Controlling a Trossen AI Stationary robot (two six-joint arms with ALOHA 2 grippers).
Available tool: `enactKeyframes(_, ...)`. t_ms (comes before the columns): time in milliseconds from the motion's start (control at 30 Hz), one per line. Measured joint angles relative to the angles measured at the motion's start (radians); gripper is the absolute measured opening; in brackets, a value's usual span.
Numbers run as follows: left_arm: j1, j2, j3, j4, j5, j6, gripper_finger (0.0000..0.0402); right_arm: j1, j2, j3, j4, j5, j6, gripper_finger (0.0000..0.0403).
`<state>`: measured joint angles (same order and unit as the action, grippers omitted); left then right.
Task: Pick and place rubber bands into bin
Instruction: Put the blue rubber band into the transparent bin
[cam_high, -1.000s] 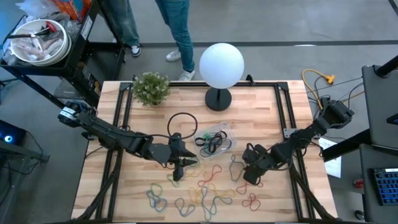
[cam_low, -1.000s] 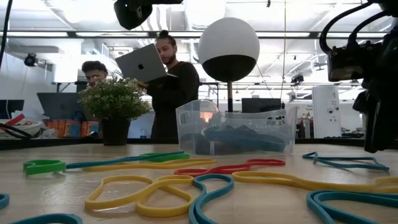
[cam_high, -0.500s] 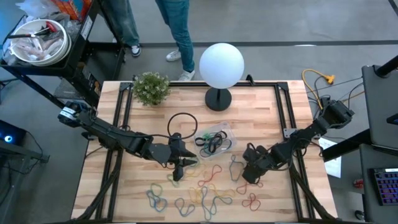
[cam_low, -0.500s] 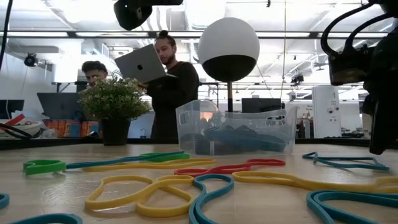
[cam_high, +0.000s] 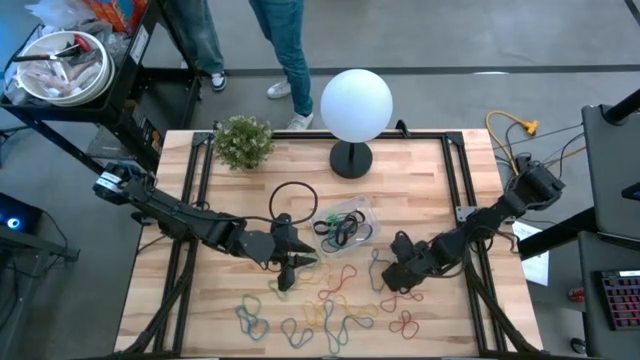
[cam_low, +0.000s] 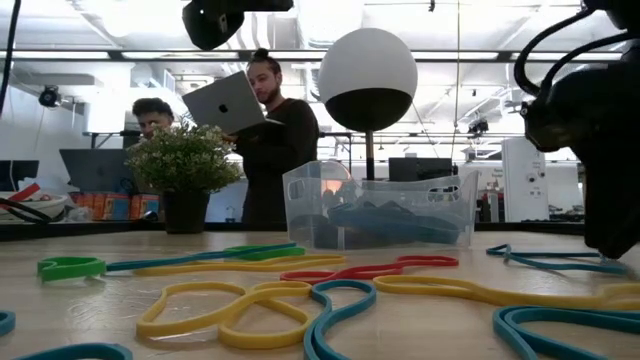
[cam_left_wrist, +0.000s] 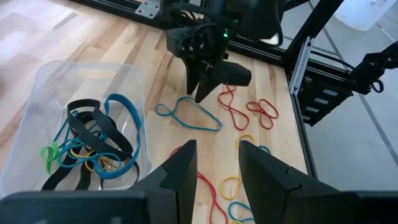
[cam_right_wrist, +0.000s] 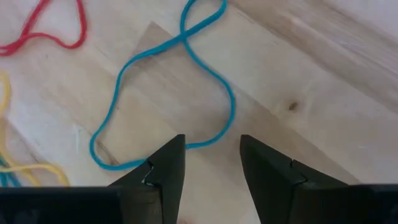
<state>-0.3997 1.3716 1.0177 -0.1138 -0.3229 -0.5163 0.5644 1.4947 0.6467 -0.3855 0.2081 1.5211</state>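
Right gripper (cam_high: 384, 283): jaws apart, nothing between them, low over a blue band (cam_right_wrist: 168, 93) on the table; one end of the loop lies just ahead of the fingertips (cam_right_wrist: 166, 163).
Left gripper (cam_high: 283, 278): jaws apart, empty, hanging above the scattered bands at the near side of the bin (cam_high: 366, 214).
Change: right gripper has slid a little toward the table's middle and dropped lower since a second ago; in the low view its dark bulk now reaches nearly to the tabletop. Left gripper has not moved.
Bands (cam_high: 330, 310): red, yellow, blue and green loops spread loose over the near half of the table, some overlapping.
Bin: clear tray at mid-table, already holding black, blue, green and yellow bands (cam_left_wrist: 93, 134).
Table (cam_high: 440, 170): pale wood planks in a black frame.
Lamp (cam_high: 355, 103): white globe on a dark base, at the far edge.
Plant (cam_high: 243, 140): small and potted, left of the lamp.
Room: two people (cam_low: 270, 130) behind the table, one holding a laptop (cam_low: 225, 102); bright ceiling strips; a yellow cable (cam_high: 508, 130) on the floor at right.
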Motion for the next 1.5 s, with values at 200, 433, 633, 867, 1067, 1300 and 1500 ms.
enactKeyframes(200,0.000,0.000,-0.007,0.001,0.000,0.000,0.0102,0.000,0.092,0.057,-0.035,0.007,0.057,0.0140)
enactKeyframes(433,0.000,0.000,-0.008,0.001,0.002,0.000,0.0102,0.000,0.179,0.159,-0.143,0.008,0.076,0.0131)
enactKeyframes(633,-0.001,0.000,-0.008,0.001,0.007,0.000,0.0102,-0.001,0.240,0.235,-0.245,-0.020,0.073,0.0114)
enactKeyframes(867,-0.001,0.000,-0.008,0.001,0.035,0.009,0.0102,-0.002,0.303,0.299,-0.310,-0.053,0.024,0.0085)
enactKeyframes(1067,-0.002,0.000,-0.007,0.001,0.035,0.010,0.0102,-0.001,0.312,0.341,-0.345,-0.065,-0.037,0.0038)
enactKeyframes(1300,-0.002,0.000,-0.005,0.001,0.037,0.026,0.0102,0.002,0.316,0.379,-0.364,-0.072,-0.126,0.0009)
enactKeyframes(1500,-0.002,0.000,-0.005,0.001,0.037,0.026,0.0102,0.036,0.319,0.459,-0.432,-0.083,-0.216,0.0008)
